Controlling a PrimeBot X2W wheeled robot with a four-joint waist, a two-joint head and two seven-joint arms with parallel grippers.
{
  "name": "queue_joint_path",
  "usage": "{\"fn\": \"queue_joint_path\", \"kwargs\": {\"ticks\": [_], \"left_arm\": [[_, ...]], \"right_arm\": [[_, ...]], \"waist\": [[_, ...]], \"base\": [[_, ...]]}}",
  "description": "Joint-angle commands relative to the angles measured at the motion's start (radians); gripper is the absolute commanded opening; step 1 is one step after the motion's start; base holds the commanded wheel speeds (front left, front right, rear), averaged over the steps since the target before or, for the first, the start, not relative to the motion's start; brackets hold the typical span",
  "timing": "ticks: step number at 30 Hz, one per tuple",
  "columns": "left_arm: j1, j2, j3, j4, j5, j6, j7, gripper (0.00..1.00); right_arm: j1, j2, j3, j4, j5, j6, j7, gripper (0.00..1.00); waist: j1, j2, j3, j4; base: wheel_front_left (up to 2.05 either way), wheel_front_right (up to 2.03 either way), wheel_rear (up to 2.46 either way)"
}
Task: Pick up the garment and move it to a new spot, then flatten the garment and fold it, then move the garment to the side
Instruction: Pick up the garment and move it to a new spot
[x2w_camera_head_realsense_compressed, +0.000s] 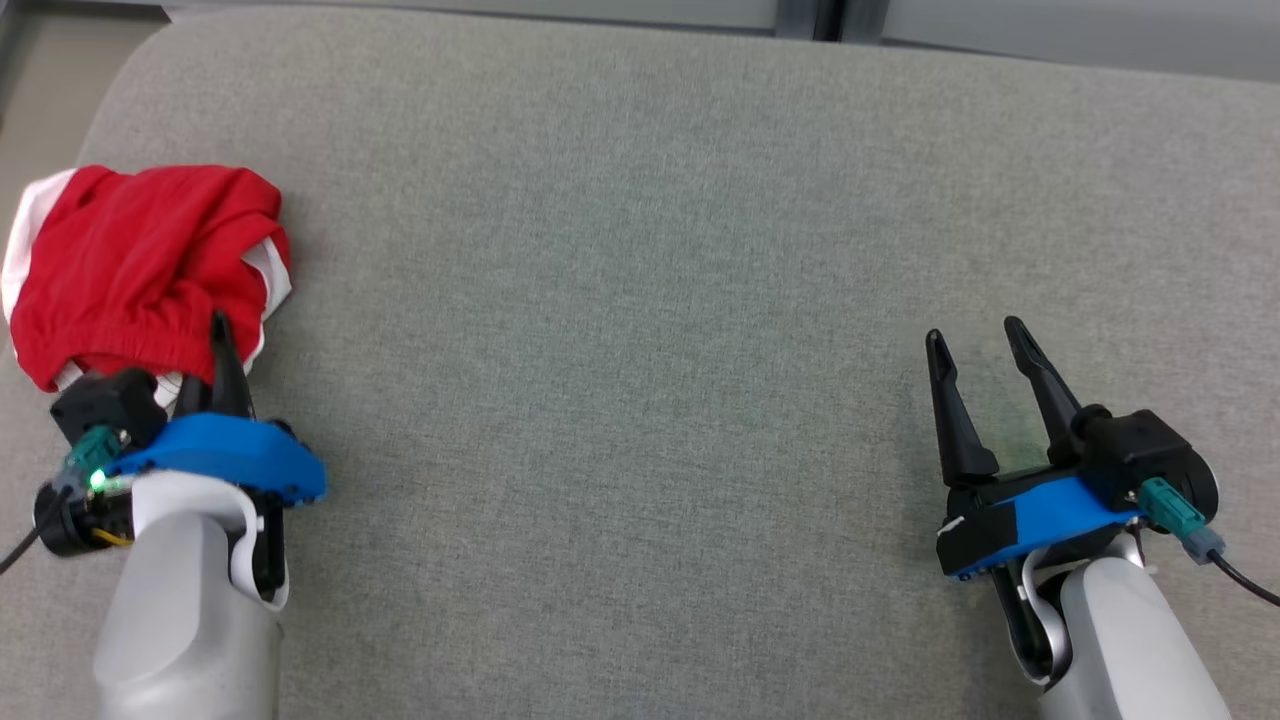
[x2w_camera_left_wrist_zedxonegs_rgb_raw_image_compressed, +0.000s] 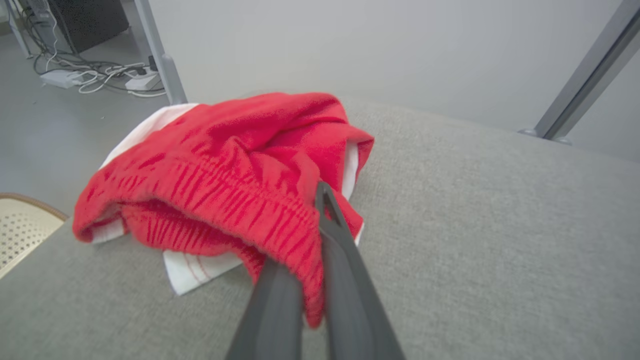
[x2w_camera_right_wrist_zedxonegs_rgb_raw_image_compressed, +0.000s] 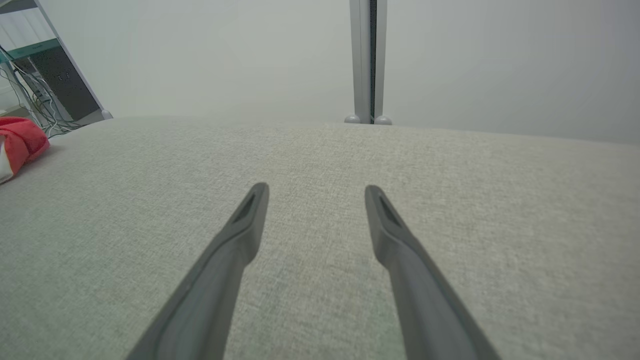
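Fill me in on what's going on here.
The robot's left gripper is shut on the edge of a crumpled red and white garment at the left end of a grey padded surface. The garment is bunched, not yet flattened or folded. The right gripper is open, well to the right.

1. Your garment (x2w_camera_head_realsense_compressed: 140, 260): soft red cloth, matt, with white cloth trim. The waistband is gathered and ribbed.
2. Your table (x2w_camera_head_realsense_compressed: 640, 300): covered in grey woven fabric, matt, with a fine grainy weave.
3. Your left gripper (x2w_camera_head_realsense_compressed: 220, 335) and right gripper (x2w_camera_head_realsense_compressed: 975, 335): dark fingers of smooth, matt plastic on blue mounts that also look like smooth plastic.
4. Your forearm (x2w_camera_head_realsense_compressed: 185, 610): pale, smooth shell with a slight sheen, seemingly plastic.
5. The post (x2w_camera_right_wrist_zedxonegs_rgb_raw_image_compressed: 367, 60): grey metal, smooth, with a satin finish.
6. The seat (x2w_camera_left_wrist_zedxonegs_rgb_raw_image_compressed: 20, 230): cream perforated surface with a brown rim. You cannot tell its material.
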Motion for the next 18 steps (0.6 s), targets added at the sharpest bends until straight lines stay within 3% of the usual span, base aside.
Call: {"fn": "queue_joint_path", "kwargs": {"ticks": [1, 8, 18], "left_arm": [[-0.017, -0.002, -0.012, -0.055, 0.015, -0.008, -0.003, 0.0], [-0.031, -0.004, -0.09, -0.227, 0.042, -0.016, -0.003, 0.0], [-0.006, -0.034, -0.315, -0.36, -0.011, -0.015, 0.002, 0.0]], "right_arm": [[0.014, -0.003, -0.009, 0.001, 0.016, 0.0, -0.005, 1.0], [0.051, -0.003, -0.007, 0.016, 0.069, 0.0, -0.005, 1.0], [0.098, -0.003, 0.018, 0.025, 0.132, 0.0, -0.005, 1.0]], "waist": [[0.0, -0.0003, -0.032, -0.015], [0.0, -0.0003, -0.116, -0.066], [0.0, -0.0003, -0.201, -0.25]], "base": [[0.0, 0.0, 0.0], [0.0, 0.0, 0.0], [0.0, 0.0, 0.0]]}}
